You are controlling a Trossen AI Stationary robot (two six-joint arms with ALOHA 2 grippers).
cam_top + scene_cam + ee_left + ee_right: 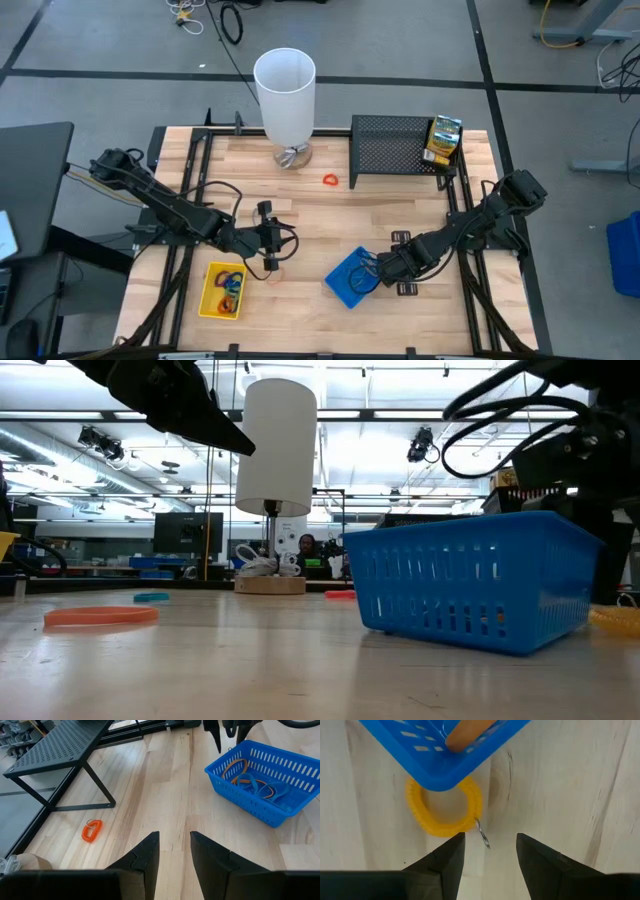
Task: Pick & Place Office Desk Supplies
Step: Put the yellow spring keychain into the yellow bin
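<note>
Your right gripper (487,852) hangs open over the yellow loop (445,805), half trapped under the blue tray (450,765), ready to pinch.

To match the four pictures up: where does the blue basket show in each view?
High view: blue basket lies low and right of centre, beside the right gripper.
Low view: basket fills the right half, close to the camera.
Left wrist view: basket sits at upper right, with coloured loops inside.
Right wrist view: only a basket corner shows at the top, partly covering a yellow coil ring.
Shared landmark: the black mesh rack, also in the left wrist view.
</note>
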